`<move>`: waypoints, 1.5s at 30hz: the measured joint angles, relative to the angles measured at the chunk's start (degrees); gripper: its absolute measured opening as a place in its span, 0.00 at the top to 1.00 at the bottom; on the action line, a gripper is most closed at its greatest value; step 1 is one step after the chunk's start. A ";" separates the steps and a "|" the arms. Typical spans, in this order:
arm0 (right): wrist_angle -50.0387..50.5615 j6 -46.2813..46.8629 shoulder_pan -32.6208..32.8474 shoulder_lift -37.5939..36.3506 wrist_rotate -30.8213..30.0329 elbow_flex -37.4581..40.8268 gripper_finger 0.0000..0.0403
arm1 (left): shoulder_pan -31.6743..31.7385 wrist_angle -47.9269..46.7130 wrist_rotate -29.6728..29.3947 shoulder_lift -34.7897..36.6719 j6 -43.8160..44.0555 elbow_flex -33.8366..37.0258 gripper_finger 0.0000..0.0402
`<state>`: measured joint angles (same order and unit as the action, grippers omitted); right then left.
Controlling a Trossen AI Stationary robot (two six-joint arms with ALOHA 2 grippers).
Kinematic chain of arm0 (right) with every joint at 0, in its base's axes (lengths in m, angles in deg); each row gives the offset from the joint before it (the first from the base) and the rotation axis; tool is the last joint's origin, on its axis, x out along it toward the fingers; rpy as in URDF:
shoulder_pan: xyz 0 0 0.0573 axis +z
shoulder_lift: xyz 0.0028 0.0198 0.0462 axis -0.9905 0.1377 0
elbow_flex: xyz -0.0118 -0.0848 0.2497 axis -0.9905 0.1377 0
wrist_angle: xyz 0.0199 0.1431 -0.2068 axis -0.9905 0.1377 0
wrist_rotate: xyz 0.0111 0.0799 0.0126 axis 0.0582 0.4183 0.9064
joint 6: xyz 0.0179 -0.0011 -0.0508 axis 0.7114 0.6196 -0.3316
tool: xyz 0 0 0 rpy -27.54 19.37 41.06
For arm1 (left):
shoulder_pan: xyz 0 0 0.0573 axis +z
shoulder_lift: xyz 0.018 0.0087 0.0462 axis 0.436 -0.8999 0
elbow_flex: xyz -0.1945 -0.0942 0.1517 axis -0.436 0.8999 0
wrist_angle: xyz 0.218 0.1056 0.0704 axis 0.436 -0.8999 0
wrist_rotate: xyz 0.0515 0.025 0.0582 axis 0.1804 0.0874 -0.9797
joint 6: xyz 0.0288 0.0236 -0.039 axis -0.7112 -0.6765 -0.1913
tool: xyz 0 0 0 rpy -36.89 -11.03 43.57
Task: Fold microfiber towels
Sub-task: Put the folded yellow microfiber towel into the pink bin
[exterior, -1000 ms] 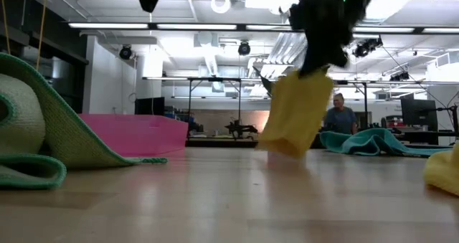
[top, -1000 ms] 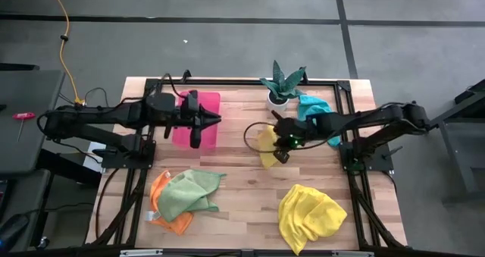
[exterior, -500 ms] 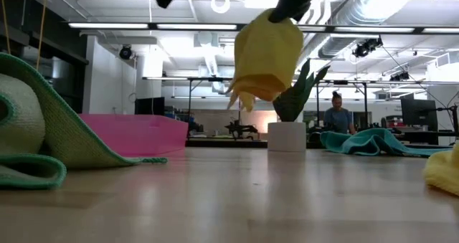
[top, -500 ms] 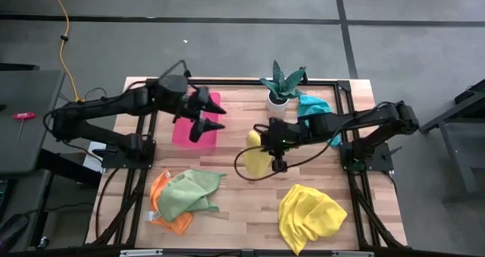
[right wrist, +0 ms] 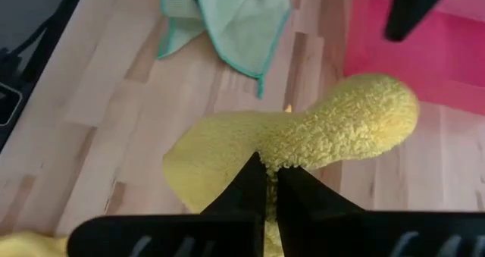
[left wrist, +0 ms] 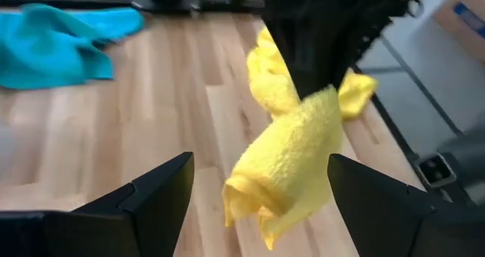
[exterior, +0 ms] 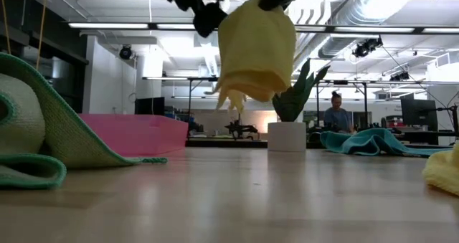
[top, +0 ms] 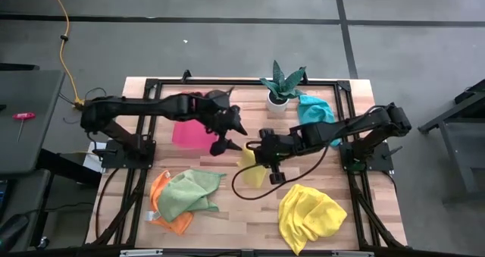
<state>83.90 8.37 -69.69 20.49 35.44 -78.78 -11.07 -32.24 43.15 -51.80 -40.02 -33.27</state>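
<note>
From above, the right claw [top: 263, 152] is clamped on a yellow towel [top: 250, 167] near the surface's centre, partly hidden under the arm. Left claw [top: 231, 135] at its 10 o'clock, fingers spread. Low view: towel hangs clear of the surface [exterior: 229, 200], both claws cut off up top.

Both arms are black throughout, built of slim tubular links joined by thicker rounded joint housings, and each rises from a black frame of bars bolted at a table edge. A thin black cable loops loosely below the right arm [top: 356, 124]. The left arm [top: 144, 107] ends in the left gripper [top: 229, 132], whose two fingers [left wrist: 155, 196] are matte black, flat-sided wedges tapering to points. The right gripper [right wrist: 269, 183] has similar dark, narrow, pointed fingers.
</note>
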 joint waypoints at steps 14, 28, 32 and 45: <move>-1.21 -1.49 0.80 0.00 3.05 0.00 1.00 | -4.76 7.16 4.07 -6.20 -2.51 -0.04 0.27; -1.49 -2.49 0.80 0.00 3.08 0.00 1.00 | -8.65 7.52 5.38 -9.33 -2.08 0.00 0.29; -1.30 -2.38 0.80 0.00 3.08 0.00 1.00 | -8.41 7.56 5.26 -8.79 -2.11 0.02 0.40; -0.33 -0.54 0.78 0.00 -1.06 -0.12 0.99 | -5.11 3.50 2.66 -5.75 -3.43 0.02 0.97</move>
<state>83.57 7.83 -68.91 20.49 34.38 -78.89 -16.17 -28.74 45.81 -57.55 -43.45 -33.25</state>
